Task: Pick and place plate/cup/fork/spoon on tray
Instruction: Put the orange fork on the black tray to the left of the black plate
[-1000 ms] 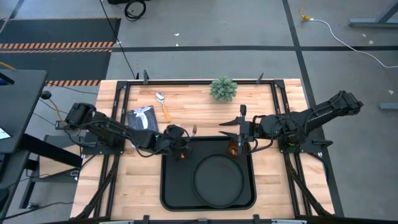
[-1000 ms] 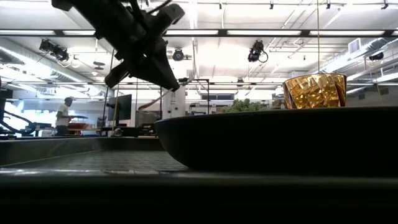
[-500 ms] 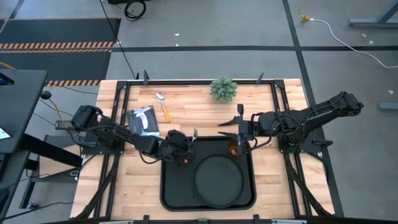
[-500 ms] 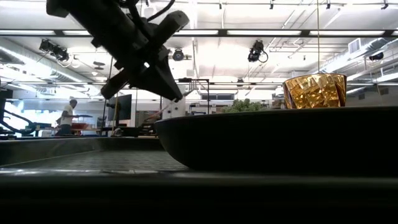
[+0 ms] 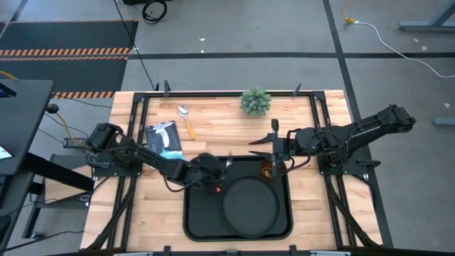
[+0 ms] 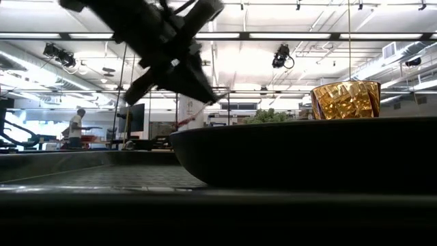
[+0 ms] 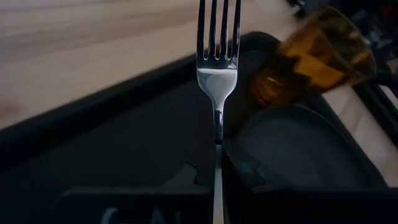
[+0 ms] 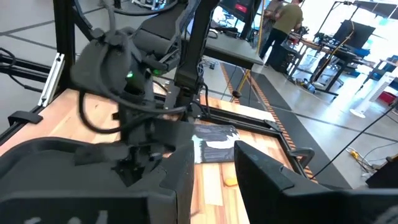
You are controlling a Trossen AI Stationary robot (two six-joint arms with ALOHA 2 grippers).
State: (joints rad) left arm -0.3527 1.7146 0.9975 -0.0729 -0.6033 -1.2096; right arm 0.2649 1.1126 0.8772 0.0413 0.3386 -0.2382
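The tray [image 5: 195,213] lay at the near middle of the table [image 5: 153,206], and the left gripper [image 5: 213,171] hung over its far left part, just inside the far rim. The plate [image 5: 249,204] sat in the tray's right half, beside and nearer than that gripper, leaving bare tray floor open on the gripper's own side. The left gripper was clamped on the fork [image 7: 217,56], whose tines pointed ahead of the fingers toward the tray's far rim and the cup [image 7: 311,56]. The cup stood inside the tray's far right corner, touching or just beside the plate's rim, ahead and to the right of the fork's tip.

The right gripper [image 5: 274,146] hovered above the tray's far right edge, high over the cup; its fingers [image 8: 180,174] stood apart with nothing between them.

The spoon [image 5: 186,121] lay on the bare wood well beyond the left gripper, next to a dark packet [image 5: 163,136].
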